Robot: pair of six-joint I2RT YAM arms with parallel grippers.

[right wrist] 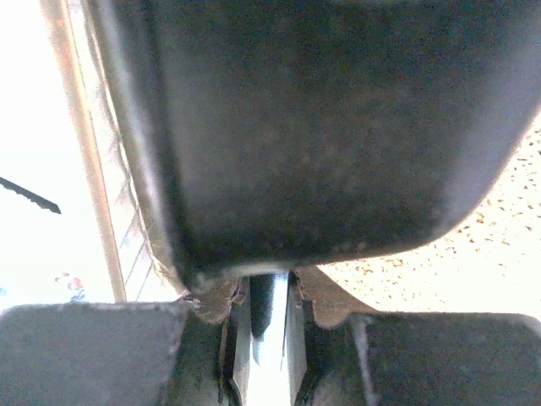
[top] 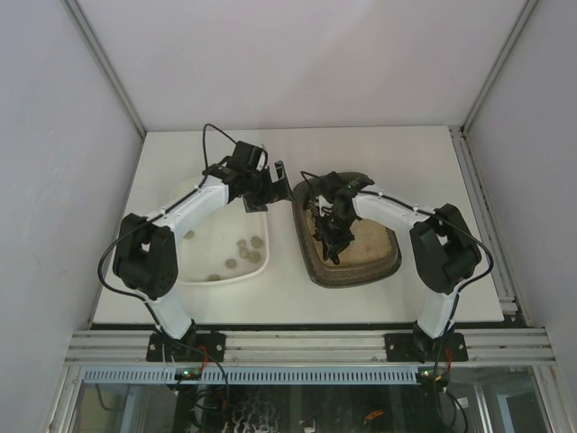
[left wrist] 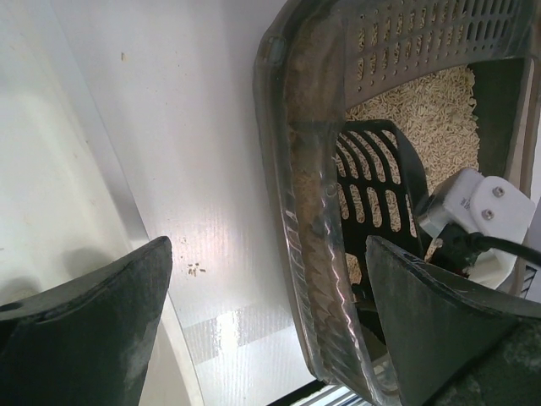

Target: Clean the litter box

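Litter box centre-right on table, just right of white tray. Left pincer released, jaws wide, above gap between tray and box's left rim, near far corner; contact unclear. Right pincer down inside box, clenched on black slotted plastic scoop. Box: dark brown-grey plastic, rounded rectangle, thick glossy rim, beige grainy litter inside. Tray: smooth, white, with few round greyish clumps.
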